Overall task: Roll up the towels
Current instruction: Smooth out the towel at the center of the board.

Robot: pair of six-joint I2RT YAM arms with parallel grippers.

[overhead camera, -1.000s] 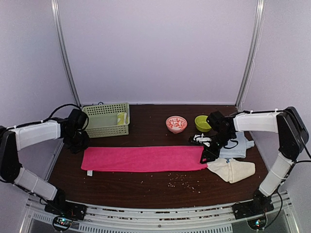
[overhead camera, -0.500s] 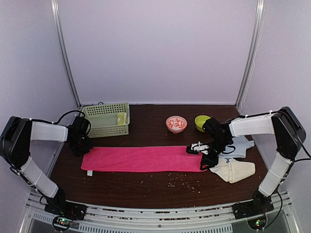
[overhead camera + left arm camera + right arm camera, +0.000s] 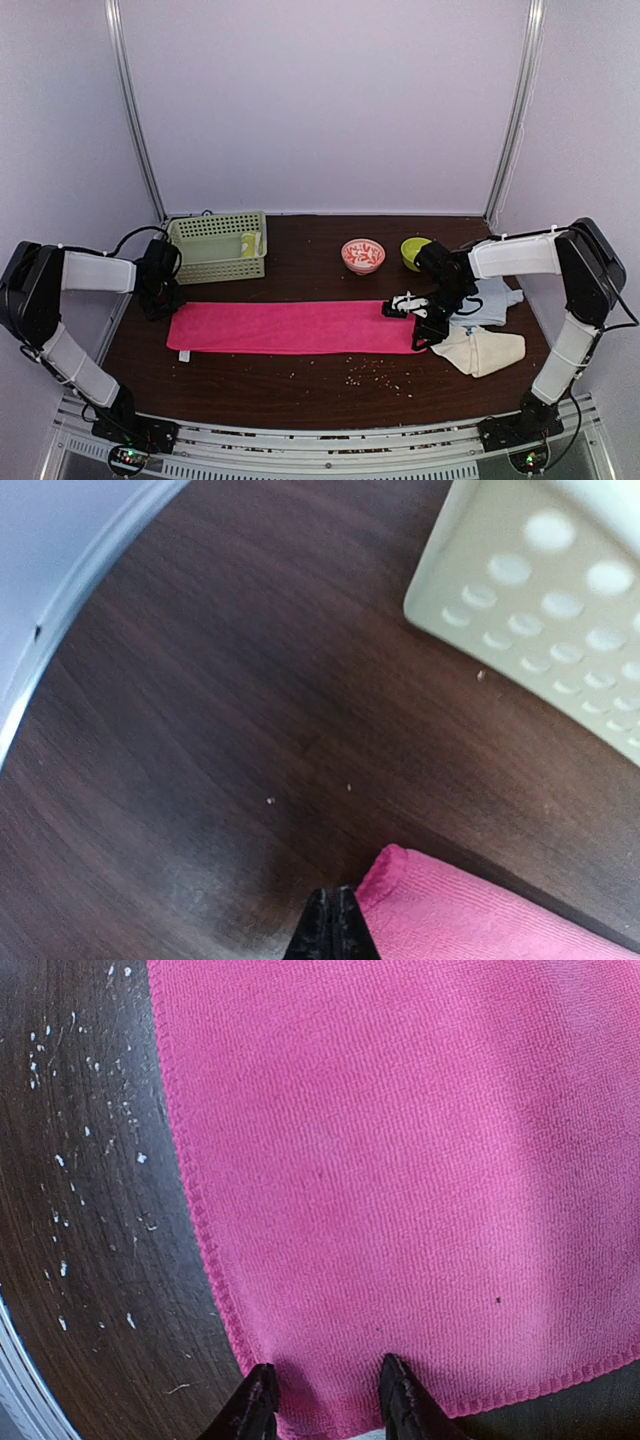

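Observation:
The long bright pink towel [image 3: 295, 327] lies flat across the table. My left gripper [image 3: 163, 298] is shut and empty, its tip [image 3: 333, 923] on the table just beside the towel's far left corner [image 3: 400, 870]. My right gripper [image 3: 427, 328] is open, its fingers [image 3: 262, 1392] down on the towel's right end [image 3: 400, 1160] near its front corner. A light blue towel [image 3: 492, 300] and a cream towel [image 3: 488, 350] lie crumpled at the right. A yellow towel [image 3: 250, 243] sits in the basket.
A green plastic basket [image 3: 215, 248] stands at the back left, its wall in the left wrist view [image 3: 545, 610]. A red patterned bowl [image 3: 362, 255] and a green bowl [image 3: 414, 252] sit at the back. Crumbs [image 3: 372, 372] lie in front of the pink towel.
My left gripper has come down and in to the pink towel's far left corner. My right gripper has lowered slightly onto the towel's right end.

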